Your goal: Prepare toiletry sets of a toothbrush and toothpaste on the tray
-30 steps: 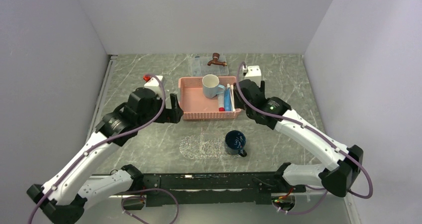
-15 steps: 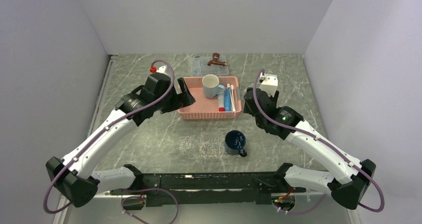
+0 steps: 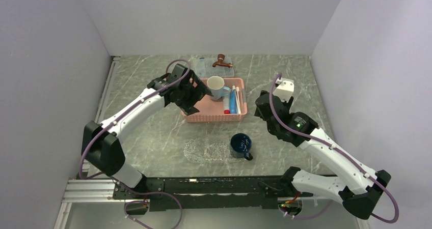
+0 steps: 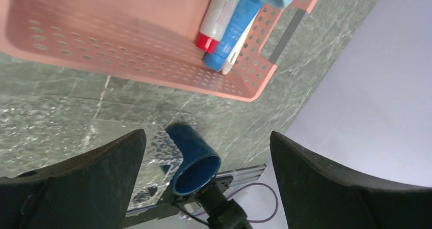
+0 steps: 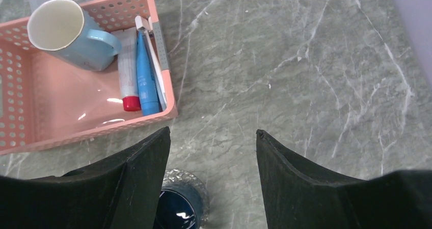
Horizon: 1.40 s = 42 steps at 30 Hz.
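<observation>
Over pink basket (image 3: 214, 118), left gripper (image 3: 197, 92) now swung in from basket's left, fingers spread, holding nothing. Right gripper (image 3: 261, 105) backed off rightward, likewise spread. Toothpaste (image 3: 233, 103), toothbrush (image 3: 237, 97) lie at basket's right end; tray (image 3: 204, 151) holds neither: 0 sets made, first pick likely next.

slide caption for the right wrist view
Open right gripper above the table, beside the pink basket holding mug, toothpaste and toothbrush.

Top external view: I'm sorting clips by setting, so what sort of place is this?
Probably a robot test cell staged like a bathroom counter: plain white walls box in a marble-look table, with a pink basket holding toothpaste and a small brown faucet behind it.
</observation>
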Available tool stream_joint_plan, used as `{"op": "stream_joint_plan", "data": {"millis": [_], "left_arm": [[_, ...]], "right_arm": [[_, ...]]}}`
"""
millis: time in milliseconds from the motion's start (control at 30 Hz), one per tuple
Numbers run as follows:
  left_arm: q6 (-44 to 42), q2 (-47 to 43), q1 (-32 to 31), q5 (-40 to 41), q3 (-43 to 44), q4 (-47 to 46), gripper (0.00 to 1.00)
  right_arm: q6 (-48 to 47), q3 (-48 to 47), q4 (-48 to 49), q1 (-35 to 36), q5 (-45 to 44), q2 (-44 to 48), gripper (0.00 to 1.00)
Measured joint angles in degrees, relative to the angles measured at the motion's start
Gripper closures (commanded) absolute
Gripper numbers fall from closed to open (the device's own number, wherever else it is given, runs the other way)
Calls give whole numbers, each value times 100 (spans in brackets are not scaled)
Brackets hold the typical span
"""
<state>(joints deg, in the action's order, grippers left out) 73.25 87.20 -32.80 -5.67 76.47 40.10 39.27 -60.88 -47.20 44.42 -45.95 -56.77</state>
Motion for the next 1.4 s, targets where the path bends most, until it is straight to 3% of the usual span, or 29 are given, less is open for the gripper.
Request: {"op": "stream_joint_plan", "data": {"millis": [500, 867, 1067, 1400], "left_arm": [[1325, 1421, 0, 50, 1480, 413, 7], [1659, 2426, 2, 203, 2643, 654, 11], [1790, 2708, 52, 258, 2778, 752, 15], [1897, 3023, 136, 313, 2782, 774, 30]], "right_arm": [[-26, 0, -7, 0, 50, 302, 37], [-94, 0, -140, 0, 63, 680, 37], [-186, -2, -278, 0, 63, 907, 38], [-236, -2, -356, 0, 61, 1172, 38]]}}
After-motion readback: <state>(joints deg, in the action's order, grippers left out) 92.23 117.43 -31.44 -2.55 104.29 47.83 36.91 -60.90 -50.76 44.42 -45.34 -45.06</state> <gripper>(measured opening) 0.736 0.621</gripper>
